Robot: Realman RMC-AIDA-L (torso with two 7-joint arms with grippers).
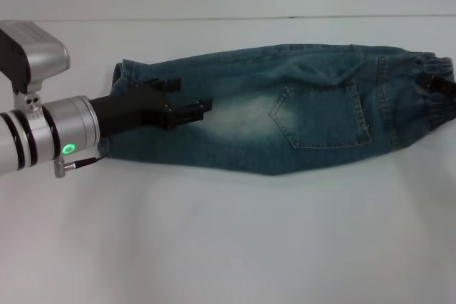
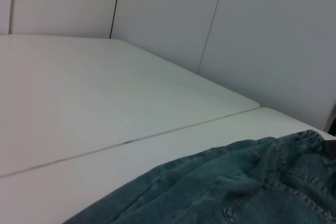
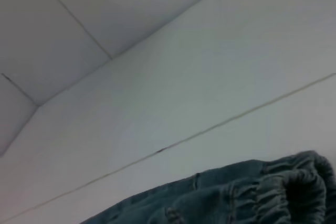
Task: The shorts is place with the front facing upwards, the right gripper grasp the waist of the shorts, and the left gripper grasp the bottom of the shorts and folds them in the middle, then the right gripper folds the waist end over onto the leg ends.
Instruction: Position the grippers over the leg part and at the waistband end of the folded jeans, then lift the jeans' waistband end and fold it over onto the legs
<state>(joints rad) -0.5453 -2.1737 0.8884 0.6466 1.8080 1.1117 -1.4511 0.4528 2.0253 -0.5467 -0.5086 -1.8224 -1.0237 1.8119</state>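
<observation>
Denim shorts [image 1: 285, 108] lie folded lengthwise across the white counter [image 1: 228, 240], back pocket up, waist at the right edge of our head view. Right gripper [image 1: 442, 90] is mostly cut off at the waistband, so we cannot tell its jaws. Left gripper [image 1: 187, 99] reaches in level over the leg end, jaws parted, holding nothing.

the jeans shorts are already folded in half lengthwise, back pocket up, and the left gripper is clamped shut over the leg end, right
Not quite: the head view shows the left gripper open above the leg end of the shorts, not clamped shut. They are folded lengthwise with the back pocket up.
</observation>
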